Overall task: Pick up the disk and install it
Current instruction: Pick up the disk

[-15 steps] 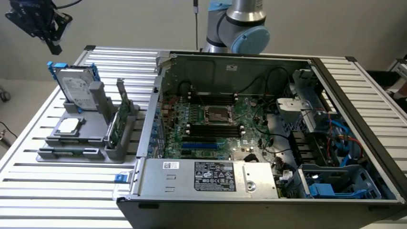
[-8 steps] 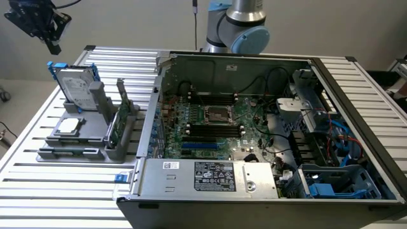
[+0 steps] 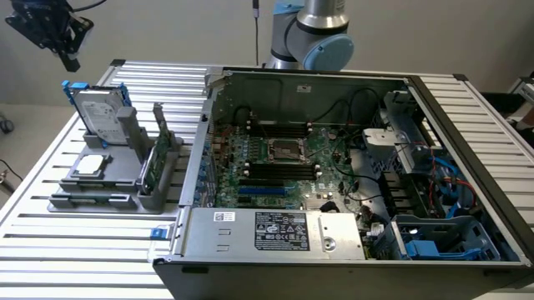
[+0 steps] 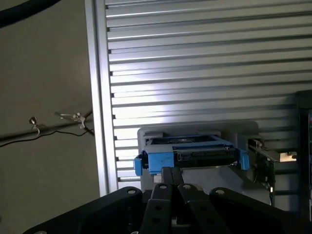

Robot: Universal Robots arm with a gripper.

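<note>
Disk [image 3: 99, 114] in stand [image 3: 94, 203], beside computer case [image 3: 309, 90] (on exterior view's left)

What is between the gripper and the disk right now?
Nothing: in the exterior view, only open air separates the shut gripper from the disk standing in its grey holder.

Open computer case [image 3: 301, 87] on slatted table [image 3: 84, 262]; grey fixture [image 3: 92, 203] beside it holds CPU chip [image 3: 89, 164], green card [image 3: 155, 159].

Soft even light glares off the slatted table [image 4: 204, 105], leaving the gripper [image 4: 171, 171] shadowed.
</note>
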